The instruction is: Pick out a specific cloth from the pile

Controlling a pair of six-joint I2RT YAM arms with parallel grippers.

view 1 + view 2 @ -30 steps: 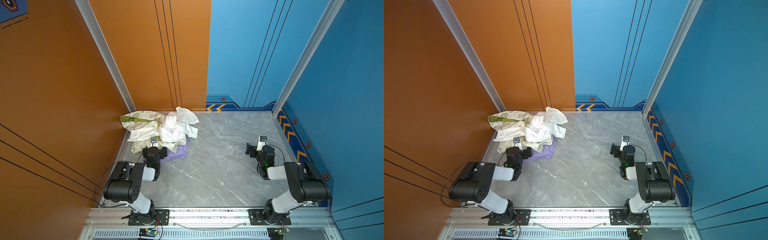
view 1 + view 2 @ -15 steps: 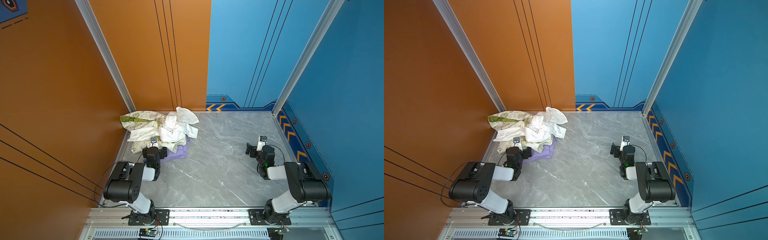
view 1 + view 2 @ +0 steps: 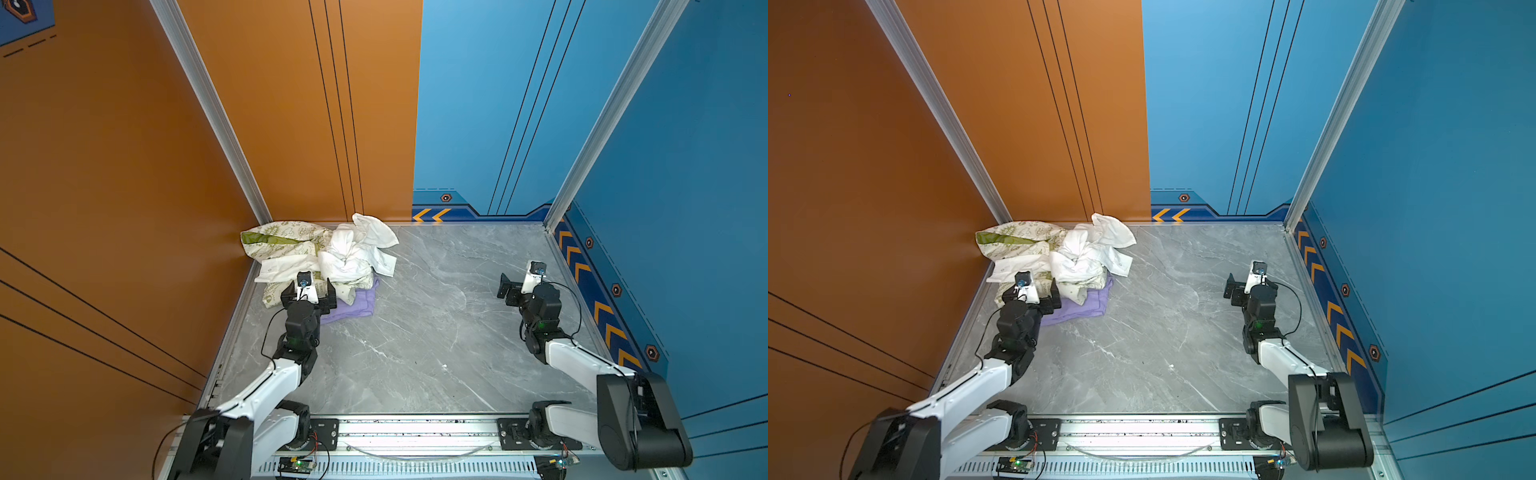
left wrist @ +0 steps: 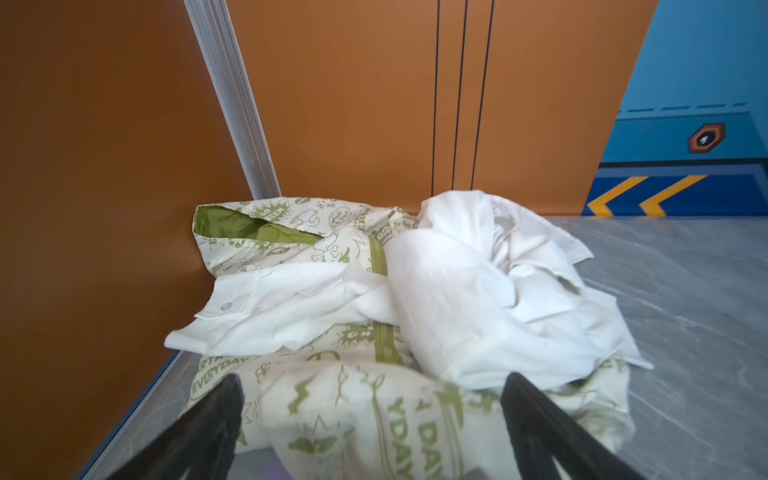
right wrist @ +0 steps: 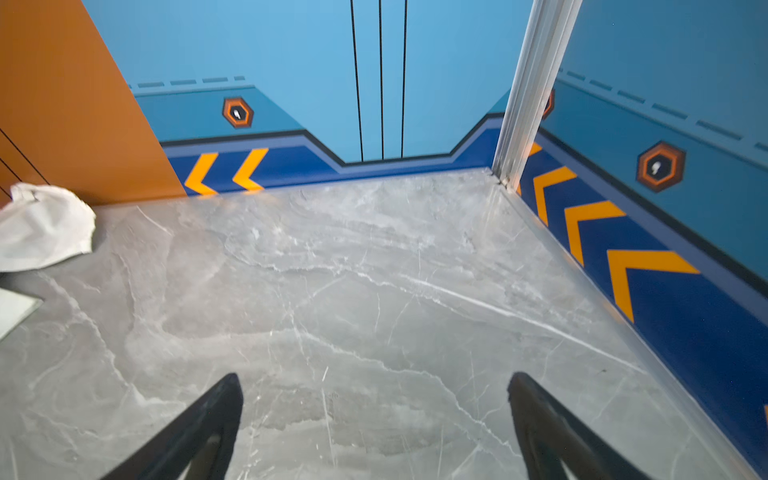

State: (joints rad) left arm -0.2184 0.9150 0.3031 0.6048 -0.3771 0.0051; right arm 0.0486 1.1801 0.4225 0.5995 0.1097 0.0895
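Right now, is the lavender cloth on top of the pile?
No, the lavender cloth lies on the table, its far part tucked under the cream printed cloth.

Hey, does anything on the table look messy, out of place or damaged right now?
Nothing looks damaged or spilled. The only untidy thing is the pile, crumpled into the back corner: the white shirt lies bunched over the printed cloth, and the lavender cloth is mostly buried, one edge poking out.

Left claw [image 3: 308,291], right claw [image 3: 522,286]: both agape.
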